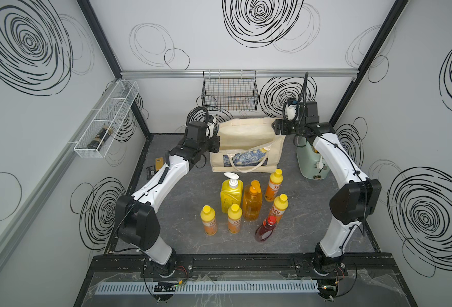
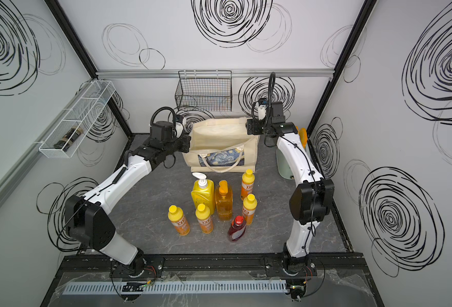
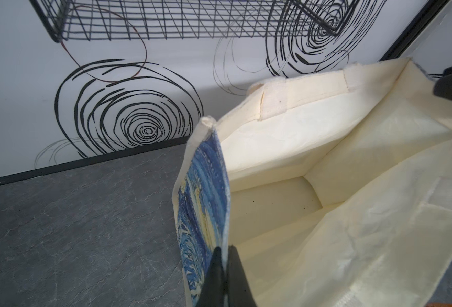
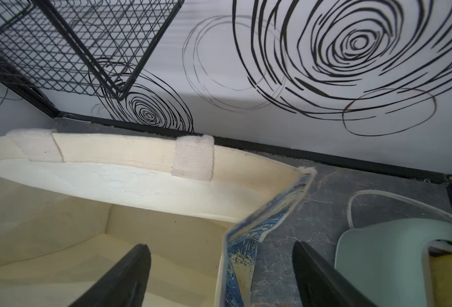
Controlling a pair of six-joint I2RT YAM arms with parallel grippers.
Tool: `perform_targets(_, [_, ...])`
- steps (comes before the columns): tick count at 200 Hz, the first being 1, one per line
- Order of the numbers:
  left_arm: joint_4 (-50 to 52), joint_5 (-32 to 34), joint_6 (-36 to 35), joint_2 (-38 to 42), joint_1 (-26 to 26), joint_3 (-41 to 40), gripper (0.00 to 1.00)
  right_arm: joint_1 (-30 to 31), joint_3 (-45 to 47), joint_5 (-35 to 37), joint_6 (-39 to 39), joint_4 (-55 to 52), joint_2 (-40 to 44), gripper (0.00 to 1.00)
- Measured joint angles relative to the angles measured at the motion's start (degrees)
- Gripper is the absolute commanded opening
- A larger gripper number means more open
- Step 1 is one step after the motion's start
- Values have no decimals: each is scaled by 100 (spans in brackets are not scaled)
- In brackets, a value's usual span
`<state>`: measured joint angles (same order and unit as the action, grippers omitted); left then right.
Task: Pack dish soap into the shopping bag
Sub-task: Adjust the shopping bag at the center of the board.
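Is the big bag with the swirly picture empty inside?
Empty, as far as shown: the shopping bag shows only bare cream lining, and all seven dish soap bottles sit outside it.

Cream shopping bag upright at back of desk, mouth open, starry picture facing front; left end effector at one top side edge, right end effector at opposite one. Clustered before bag: yellow pump bottle, amber pump bottle, four orange yellow-capped bottles, dark-red bottle nearest front.

- White walls scrawled with black swirls close me in.
- Dark grey marbled floor under me.
- Black wire basket on the back wall, white wire rack to my left.
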<state>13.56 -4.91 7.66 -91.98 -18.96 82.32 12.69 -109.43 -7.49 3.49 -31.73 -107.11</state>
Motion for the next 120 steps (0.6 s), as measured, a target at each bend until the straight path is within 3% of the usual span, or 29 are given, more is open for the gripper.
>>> perform_targets(10, [0, -42, 39, 9, 0, -7, 2, 59, -146, 48, 7, -118, -170, 69])
perform_targets(26, [4, -103, 109, 9, 0, -7, 14, 96, -297, 118, 4, -269, -361, 41])
perform_targets(49, [11, -173, 223, 9, 0, 7, 59, 96, -369, 177, 20, -457, -426, 15])
perform_targets(62, [105, -227, 262, -68, 0, 164, 73, 111, -367, 223, -39, -476, -411, 9])
perform_targets(93, [234, -260, 284, -514, 0, 772, 67, 315, -334, 321, -179, -470, -356, 4])
perform_targets(105, [280, -219, 273, -664, 2, 885, 56, 400, -334, 345, -236, -470, -345, 3])
perform_targets(120, [354, -133, 264, -778, 31, 907, 34, 468, -319, 387, -289, -468, -345, 1])
